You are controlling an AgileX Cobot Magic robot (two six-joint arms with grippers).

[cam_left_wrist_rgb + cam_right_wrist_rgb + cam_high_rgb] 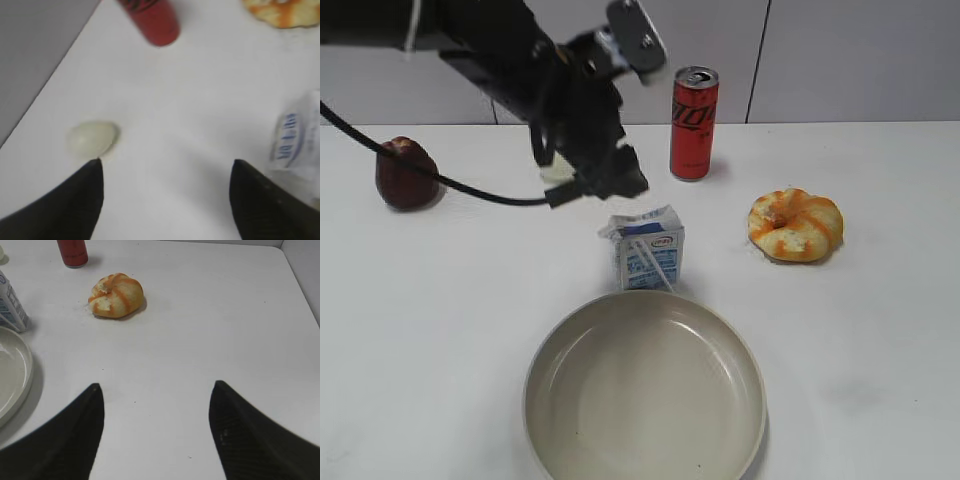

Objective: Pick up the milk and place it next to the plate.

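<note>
Plate (645,395): below and nearest the camera, milk (648,250) upright, touching or just off its far rim. Left gripper (595,180): above-left of milk, spread wide, empty. Right gripper (156,412): spread, empty, idle. Step: apparently placement complete. Next: confirm stability, withdraw clear.

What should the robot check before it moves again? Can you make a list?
1. Milk standing upright: ok.
2. Milk next to the plate: ok, right behind its rim.
3. Left hand open and empty: ok.
4. Left hand off the milk: ok, it's above and behind.
5. Red can away from the left arm: cannot tell, it looks close.
6. Right hand open over bare table: ok.
</note>
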